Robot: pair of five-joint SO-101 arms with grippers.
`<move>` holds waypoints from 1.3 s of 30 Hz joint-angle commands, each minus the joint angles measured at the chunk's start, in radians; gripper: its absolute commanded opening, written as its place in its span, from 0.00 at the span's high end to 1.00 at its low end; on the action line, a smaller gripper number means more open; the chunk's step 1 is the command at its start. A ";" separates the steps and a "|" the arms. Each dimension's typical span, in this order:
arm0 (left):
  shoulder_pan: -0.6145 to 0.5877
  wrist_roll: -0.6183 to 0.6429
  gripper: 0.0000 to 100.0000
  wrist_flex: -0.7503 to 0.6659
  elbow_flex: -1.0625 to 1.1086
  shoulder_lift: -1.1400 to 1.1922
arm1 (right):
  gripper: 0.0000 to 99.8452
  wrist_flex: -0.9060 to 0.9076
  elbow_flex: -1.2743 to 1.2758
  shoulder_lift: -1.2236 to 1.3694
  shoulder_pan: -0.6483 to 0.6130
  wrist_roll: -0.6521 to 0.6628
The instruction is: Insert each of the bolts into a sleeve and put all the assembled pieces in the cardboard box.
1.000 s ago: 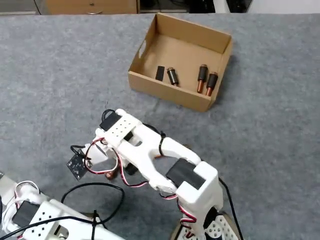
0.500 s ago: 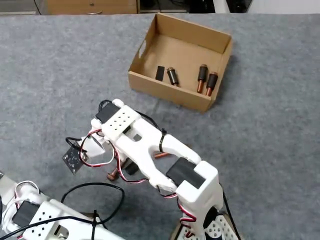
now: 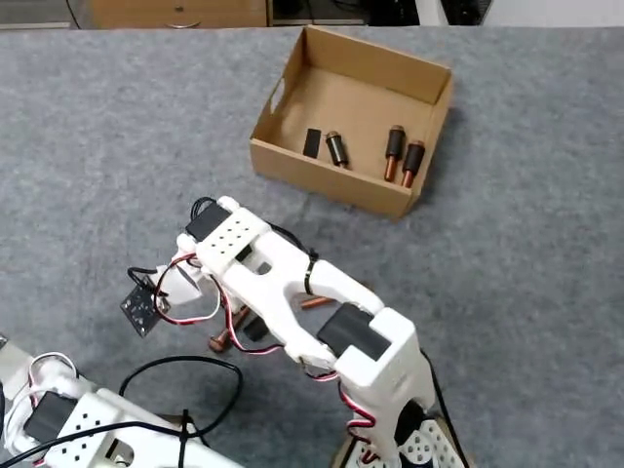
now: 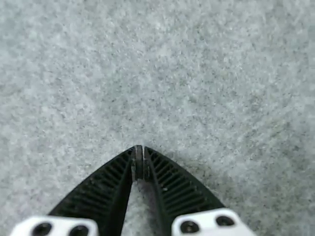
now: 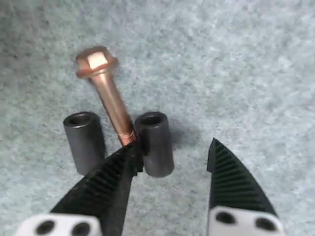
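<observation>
Surface: grey felt-like table cover (image 3: 507, 292), with cabinet fronts along the far edge.
Cardboard box: open-topped box (image 3: 322, 183) at the far side, well apart from the working area.
Box contents: three bolt-and-sleeve assemblies (image 3: 394, 151) and one lone black piece (image 3: 312, 142).
Loose parts: two copper bolts (image 5: 108, 96) lying flat, one with its threaded end pointing between two black sleeves.
Sleeve in hand: the target sleeve (image 5: 154, 142) appears to stand on end, between the fingers but close against one of them.
Neighbour: the second sleeve (image 5: 84, 141) is just beside it, outside the grasp.
Right gripper: the right gripper (image 5: 173, 146) is low over the parts, jaws part open, nothing held.
Left gripper: the left gripper (image 4: 138, 152) is over bare felt, jaws pressed together on nothing.
Hazard 1: the near finger sits at the bolt's thread, so closing may pinch bolt and sleeve together.
Hazard 2: the off-centre grasp may tip or roll the target sleeve as the far finger sweeps in.
Hazard 3: a shoved bolt may topple the second sleeve.
Hazard 4: a smooth round sleeve may slip out of the ribbed pads when lifted.
</observation>
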 commanded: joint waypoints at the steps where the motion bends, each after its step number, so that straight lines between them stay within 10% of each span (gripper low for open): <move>1: 0.012 -0.009 0.98 -0.005 -0.005 -0.005 | 0.79 -0.009 -0.013 -0.002 0.001 0.011; 39: 0.012 -0.009 0.98 0.000 -0.005 -0.005 | 1.00 -0.009 -0.188 -0.119 0.119 0.006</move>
